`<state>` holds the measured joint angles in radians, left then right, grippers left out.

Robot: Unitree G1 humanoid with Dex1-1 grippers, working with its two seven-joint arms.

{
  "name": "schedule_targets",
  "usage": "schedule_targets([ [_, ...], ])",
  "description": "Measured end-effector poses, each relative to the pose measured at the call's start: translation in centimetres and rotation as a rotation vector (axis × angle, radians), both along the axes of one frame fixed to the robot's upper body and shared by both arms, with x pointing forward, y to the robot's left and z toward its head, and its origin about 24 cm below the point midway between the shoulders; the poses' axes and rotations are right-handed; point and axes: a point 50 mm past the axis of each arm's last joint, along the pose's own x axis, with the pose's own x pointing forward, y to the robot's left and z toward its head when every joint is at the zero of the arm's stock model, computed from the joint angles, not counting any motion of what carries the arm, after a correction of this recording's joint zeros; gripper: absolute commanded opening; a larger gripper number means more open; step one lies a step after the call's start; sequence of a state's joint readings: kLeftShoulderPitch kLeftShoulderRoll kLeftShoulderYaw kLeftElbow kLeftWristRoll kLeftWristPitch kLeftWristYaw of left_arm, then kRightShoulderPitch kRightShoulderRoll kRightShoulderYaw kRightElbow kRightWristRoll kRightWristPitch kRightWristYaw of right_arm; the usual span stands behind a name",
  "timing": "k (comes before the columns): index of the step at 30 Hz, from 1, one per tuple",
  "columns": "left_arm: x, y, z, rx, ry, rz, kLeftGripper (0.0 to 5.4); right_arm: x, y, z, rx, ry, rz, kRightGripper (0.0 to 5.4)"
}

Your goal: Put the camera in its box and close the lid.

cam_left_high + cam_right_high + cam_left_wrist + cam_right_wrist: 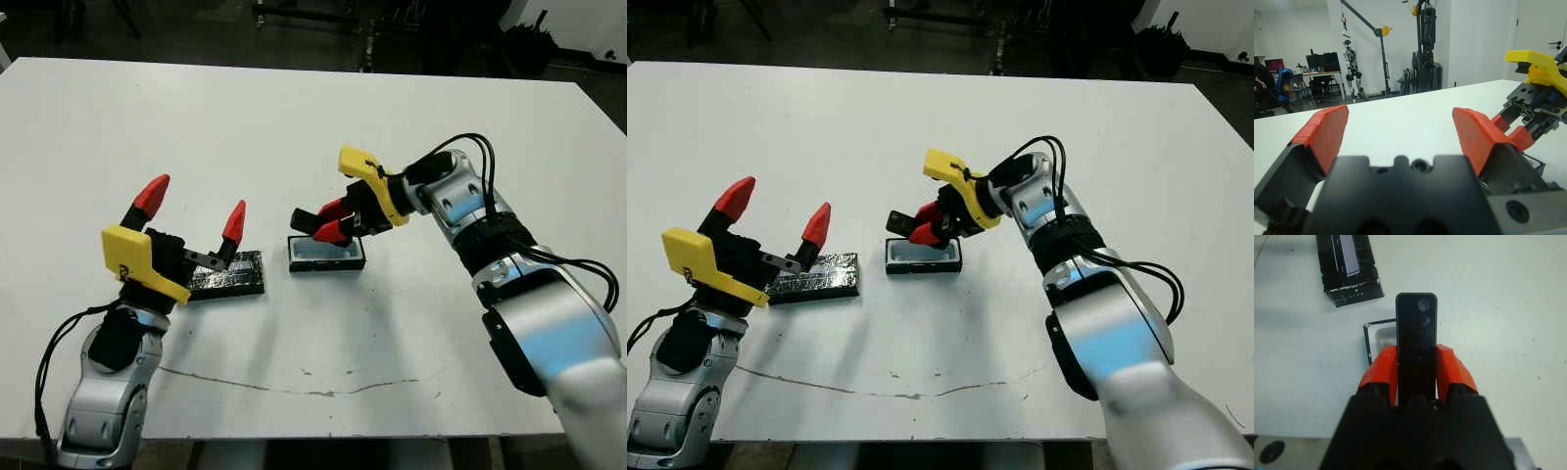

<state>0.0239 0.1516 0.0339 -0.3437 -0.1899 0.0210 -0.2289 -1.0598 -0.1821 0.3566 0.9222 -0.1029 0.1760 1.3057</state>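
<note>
The camera (1416,328), a slim black bar, is pinched between the red fingers of my right gripper (326,222), which is shut on it. It hangs tilted just above the box (328,266), a small black-rimmed tray with a white inside at mid-table. Its free end (302,217) points left past the box's left end. The lid (227,274), a shiny speckled black slab, lies flat on the table left of the box. My left gripper (194,204) stands open above the lid's left end, holding nothing.
The white table (294,127) stretches wide behind both arms. A thin dark scratch line (294,387) runs along its front. Beyond the far edge is a dark floor with stands and equipment.
</note>
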Motion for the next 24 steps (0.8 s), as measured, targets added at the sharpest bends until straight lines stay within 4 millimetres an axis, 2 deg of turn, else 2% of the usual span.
schedule_targets([
  [24, -0.1, -0.1, 0.1, -0.003, -0.014, -0.003, 5.40, -0.5, -0.2, -1.1, -0.064, 0.032, 0.038, 1.65],
])
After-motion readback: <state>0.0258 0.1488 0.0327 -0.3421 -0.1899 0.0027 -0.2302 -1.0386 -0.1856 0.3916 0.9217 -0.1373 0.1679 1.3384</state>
